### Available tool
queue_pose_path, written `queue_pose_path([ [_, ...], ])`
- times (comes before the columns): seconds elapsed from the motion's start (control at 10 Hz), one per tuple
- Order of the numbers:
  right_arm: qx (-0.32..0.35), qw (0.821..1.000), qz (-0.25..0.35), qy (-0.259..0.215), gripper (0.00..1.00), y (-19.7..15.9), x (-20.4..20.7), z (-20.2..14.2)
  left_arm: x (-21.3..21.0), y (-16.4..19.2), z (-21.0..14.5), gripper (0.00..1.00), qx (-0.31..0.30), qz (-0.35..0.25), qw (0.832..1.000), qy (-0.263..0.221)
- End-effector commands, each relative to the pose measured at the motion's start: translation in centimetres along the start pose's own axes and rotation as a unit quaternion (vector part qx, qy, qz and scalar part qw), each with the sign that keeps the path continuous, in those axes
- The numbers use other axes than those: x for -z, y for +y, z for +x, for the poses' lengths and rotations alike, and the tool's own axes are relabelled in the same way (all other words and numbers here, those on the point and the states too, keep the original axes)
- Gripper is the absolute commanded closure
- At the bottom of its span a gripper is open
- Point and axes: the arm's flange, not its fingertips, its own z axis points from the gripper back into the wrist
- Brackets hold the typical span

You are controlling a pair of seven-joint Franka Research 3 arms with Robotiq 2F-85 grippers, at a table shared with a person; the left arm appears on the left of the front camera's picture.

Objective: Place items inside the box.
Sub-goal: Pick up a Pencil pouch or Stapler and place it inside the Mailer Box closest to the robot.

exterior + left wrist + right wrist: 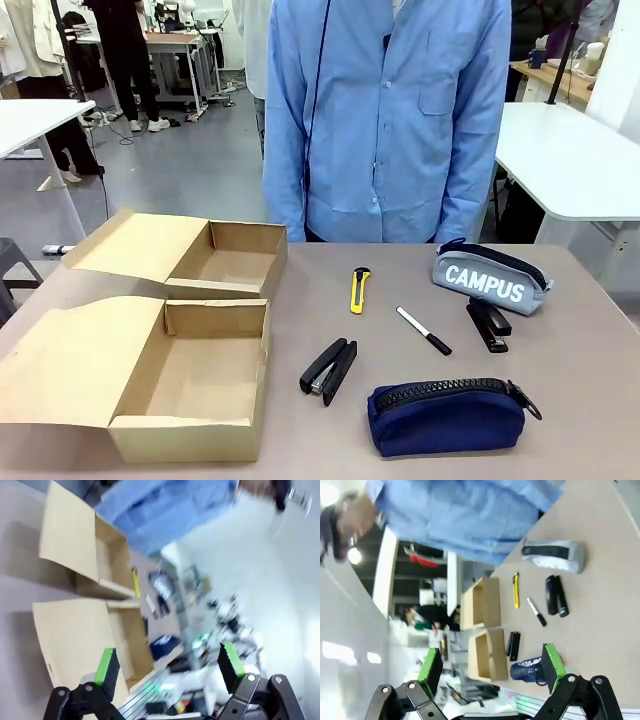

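Behind, white tables (570, 160) flank the taupe tabletop (590, 400).

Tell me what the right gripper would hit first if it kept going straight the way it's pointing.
Likely the nearer cardboard box, framed between the open fingers of the right gripper; the closer black stapler and navy pouch lie just off that line. Depth is unclear.
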Motion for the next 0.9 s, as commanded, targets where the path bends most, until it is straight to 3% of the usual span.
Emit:
queue_pose_path([
  [0.0, 0.039, 0.999, 0.035, 0.013, 0.0, -5.7, 4.4, -0.9, 3.7, 2.1, -1.8, 0.0, -0.061, -0.081, 0.99, -0.093],
  [0.1, 0.057, 0.997, 0.052, -0.026, 0.0, -7.9, 3.8, -0.4, 5.6, 3.7, -2.6, 0.0, -0.122, -0.064, 0.985, -0.099],
  [0.2, 0.04, 0.999, 0.01, -0.009, 0.0, -3.5, -0.1, 0.7, -1.1, 1.9, 0.3, 0.0, -0.051, -0.033, 0.997, -0.056],
  [0.8, 0.04, 0.999, 0.01, -0.009, 0.0, -3.5, -0.1, 0.7, -1.1, 1.9, 0.3, 0.0, -0.051, -0.033, 0.997, -0.056],
])
